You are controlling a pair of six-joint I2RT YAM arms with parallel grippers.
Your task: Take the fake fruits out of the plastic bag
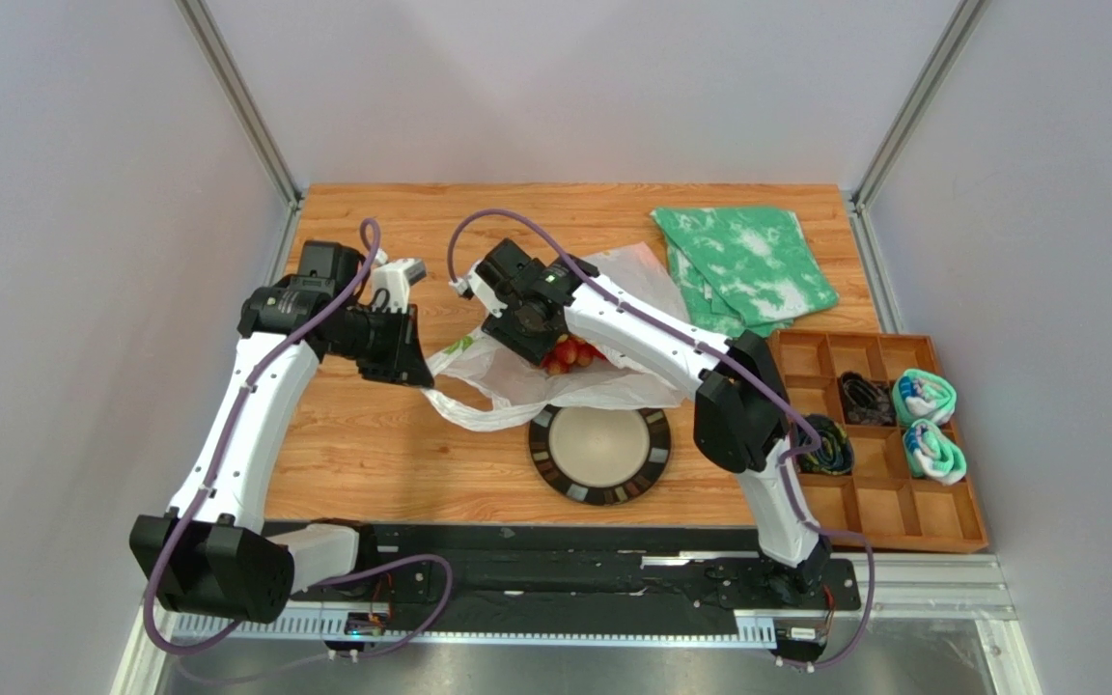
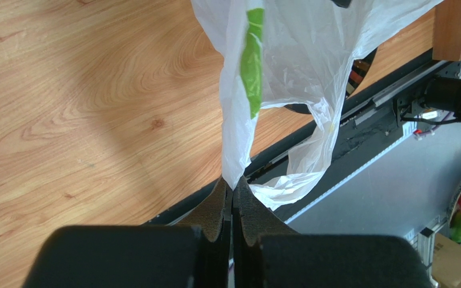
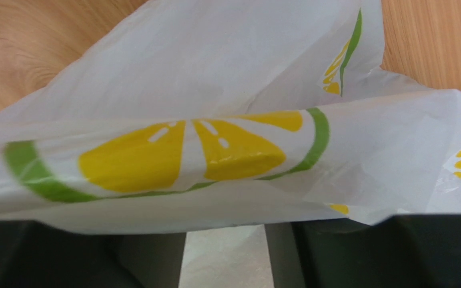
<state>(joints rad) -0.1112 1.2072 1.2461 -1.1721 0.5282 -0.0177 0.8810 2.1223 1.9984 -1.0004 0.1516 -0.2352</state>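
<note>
The plastic bag (image 1: 598, 380), thin white film with citrus-slice prints, lies crumpled mid-table. Red fake fruits (image 1: 571, 355) show at its mouth; any others are hidden. My left gripper (image 1: 414, 355) is at the bag's left edge. In the left wrist view this gripper (image 2: 233, 187) is shut on a pinch of the bag (image 2: 287, 60), which hangs taut from it. My right gripper (image 1: 536, 336) hovers over the bag's mouth, beside the red fruits. In the right wrist view its jaws (image 3: 224, 252) stand apart, with a printed fold of bag (image 3: 215, 150) draped over the fingertips.
A dark-rimmed round plate (image 1: 600, 453) sits just in front of the bag. A green-and-white cloth (image 1: 743, 268) lies at the back right. A wooden compartment tray (image 1: 888, 507) with rolled socks and cables stands at the right edge.
</note>
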